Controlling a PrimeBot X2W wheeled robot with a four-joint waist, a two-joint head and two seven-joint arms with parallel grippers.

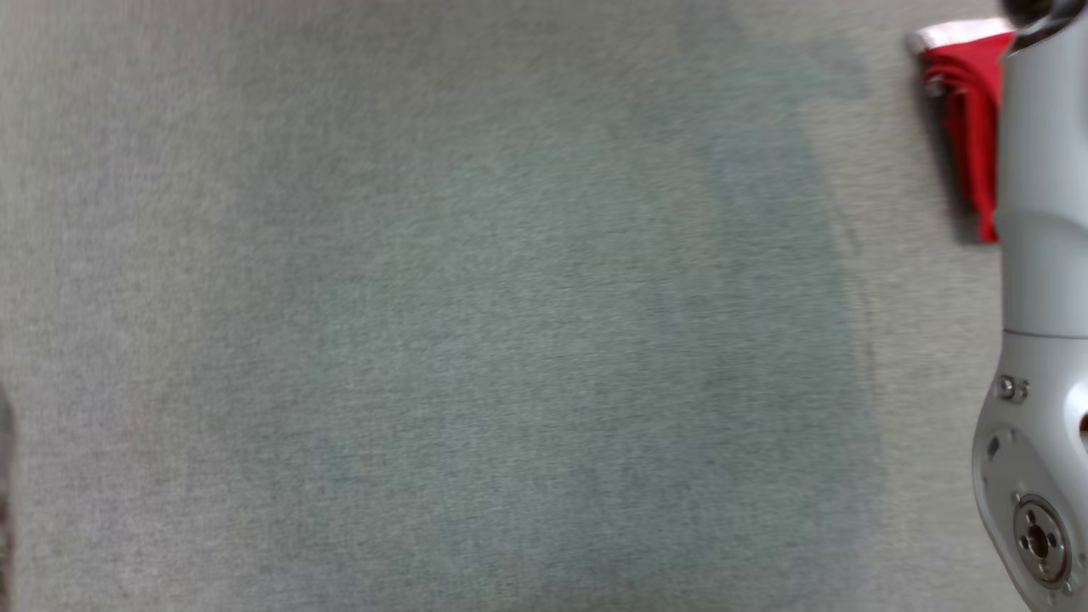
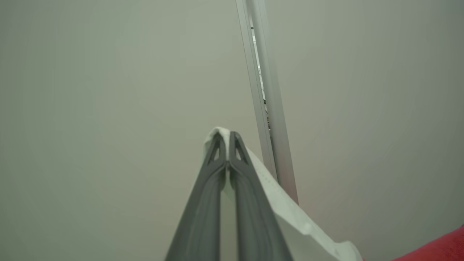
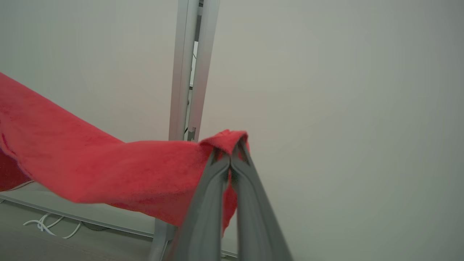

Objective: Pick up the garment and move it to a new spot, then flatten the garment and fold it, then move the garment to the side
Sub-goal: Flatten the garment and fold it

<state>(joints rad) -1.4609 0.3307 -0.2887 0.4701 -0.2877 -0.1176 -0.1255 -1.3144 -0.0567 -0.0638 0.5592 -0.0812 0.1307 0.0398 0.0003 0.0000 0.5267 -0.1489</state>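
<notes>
Jaws of left gripper and right gripper were clamped on the garment. Soft, light cloth, it sagged; its edges seemed the best holds.

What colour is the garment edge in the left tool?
White edge; garment otherwise red. Best in left wrist view.

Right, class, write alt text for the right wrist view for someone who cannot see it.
The right tool, shut, pinches an edge of a red garment that droops to the left. Behind are a pale wall and a grey post.
</notes>
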